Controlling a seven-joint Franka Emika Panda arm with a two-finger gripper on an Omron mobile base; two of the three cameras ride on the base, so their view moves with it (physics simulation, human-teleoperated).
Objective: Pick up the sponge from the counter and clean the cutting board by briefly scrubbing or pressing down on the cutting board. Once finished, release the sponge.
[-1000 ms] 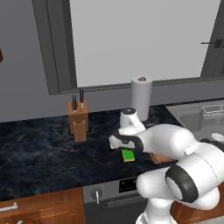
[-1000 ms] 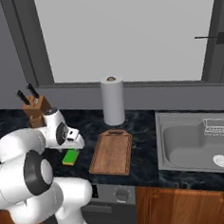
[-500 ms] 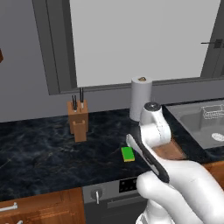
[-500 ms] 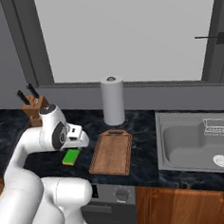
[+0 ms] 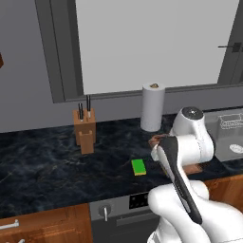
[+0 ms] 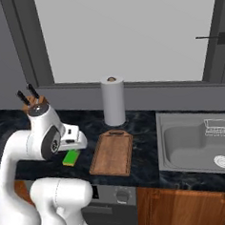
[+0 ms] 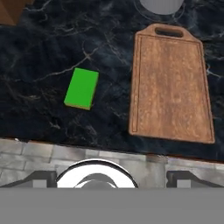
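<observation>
A green-topped sponge (image 7: 81, 88) with a thin yellow layer beneath is lying flat on the dark veined marble counter (image 7: 52, 52), well apart from the gripper (image 7: 112, 177), whose dark fingers (image 7: 43, 178) are standing wide apart and holding nothing. Bare marble is lying open on all sides of the sponge. To one side, a strip of counter away, the rectangular reddish-brown wooden board (image 7: 171, 85), grained and with a slot handle, is sitting near the front edge.

Cutting board (image 5: 194, 168) fully in view; paper towel roll (image 7: 160, 5) cropped.
</observation>
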